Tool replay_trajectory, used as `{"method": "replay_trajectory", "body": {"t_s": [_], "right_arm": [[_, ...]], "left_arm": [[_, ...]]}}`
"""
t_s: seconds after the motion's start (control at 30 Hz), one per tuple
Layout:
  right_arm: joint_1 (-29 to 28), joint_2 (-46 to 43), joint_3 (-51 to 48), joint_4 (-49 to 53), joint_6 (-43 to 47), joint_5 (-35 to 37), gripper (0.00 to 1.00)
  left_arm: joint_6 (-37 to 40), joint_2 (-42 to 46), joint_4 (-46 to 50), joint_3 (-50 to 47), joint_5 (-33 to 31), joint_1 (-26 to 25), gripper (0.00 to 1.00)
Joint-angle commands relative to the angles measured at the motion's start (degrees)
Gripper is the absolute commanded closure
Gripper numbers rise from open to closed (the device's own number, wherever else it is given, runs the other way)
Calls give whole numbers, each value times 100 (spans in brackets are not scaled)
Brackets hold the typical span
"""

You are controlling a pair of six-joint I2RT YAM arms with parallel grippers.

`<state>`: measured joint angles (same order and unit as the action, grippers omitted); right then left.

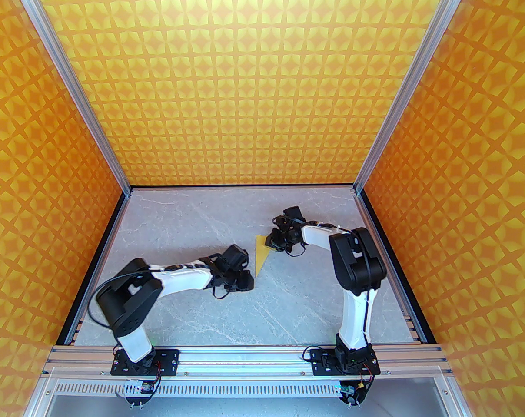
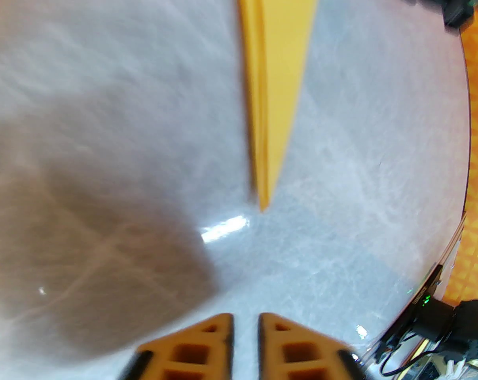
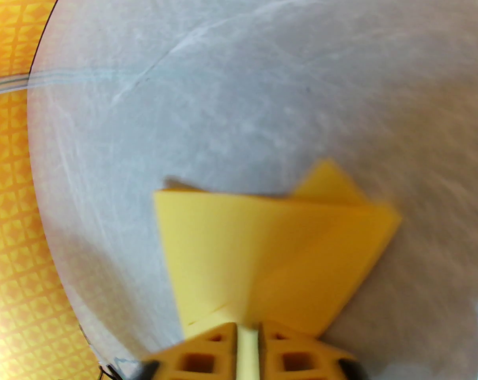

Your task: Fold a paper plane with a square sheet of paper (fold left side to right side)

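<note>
The paper plane (image 1: 261, 256) lies flat on the grey marble table (image 1: 180, 233), a narrow yellow dart with its sharp point toward the near side. In the left wrist view the paper plane (image 2: 278, 73) points at my left gripper (image 2: 245, 319), whose fingers stand slightly apart over bare table, short of the tip. From above, the left gripper (image 1: 246, 282) sits just left of that point. My right gripper (image 1: 273, 246) hovers at the wide end. In the right wrist view the paper plane (image 3: 270, 251) runs under the right gripper (image 3: 247, 329), and pale paper shows through the narrow gap between its fingers.
Orange star-patterned walls (image 1: 254, 81) and aluminium posts (image 1: 393, 102) close in the table on three sides. The arm bases (image 1: 145, 359) are bolted to the near rail. Bare table stretches left and behind the plane.
</note>
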<state>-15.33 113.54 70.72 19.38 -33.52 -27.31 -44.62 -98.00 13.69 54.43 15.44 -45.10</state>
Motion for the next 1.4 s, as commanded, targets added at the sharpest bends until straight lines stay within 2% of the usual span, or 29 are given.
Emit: {"method": "replay_trajectory", "body": {"t_s": [0.0,0.03,0.1,0.17,0.2,0.23,0.3,0.5,0.77,0.87,1.03,1.37], "right_arm": [[-107,-637,-86,273,73,417,62],[-149,-758,-102,358,65,514,57],[-272,-999,-143,564,52,843,53],[-440,-1134,-121,840,26,1270,48],[-550,-1167,-80,991,29,1495,45],[-655,-1175,-30,1118,13,1714,41],[-912,-1068,162,1492,-65,2219,37],[-1420,-319,1135,2465,-353,3153,34],[-1611,591,2030,3067,-506,3569,32],[-1613,664,2037,3080,-515,3680,32],[-1613,667,1986,3202,-479,3904,42],[-1596,-4,1229,3003,-533,4067,49]], "left_arm": [[204,362,220,203,-444,269,58],[250,431,205,213,-514,333,52],[347,569,161,228,-669,476,32],[453,690,148,251,-864,582,20],[519,740,164,273,-973,628,5],[568,785,186,288,-1065,670,1],[655,875,250,322,-1223,703,1],[813,1197,263,211,-1469,1052,1],[854,1454,305,-10,-1473,1107,1],[849,1511,296,-75,-1467,1109,1],[806,1511,267,-130,-1469,1118,1],[681,1468,208,-161,-1447,1114,1]]}}
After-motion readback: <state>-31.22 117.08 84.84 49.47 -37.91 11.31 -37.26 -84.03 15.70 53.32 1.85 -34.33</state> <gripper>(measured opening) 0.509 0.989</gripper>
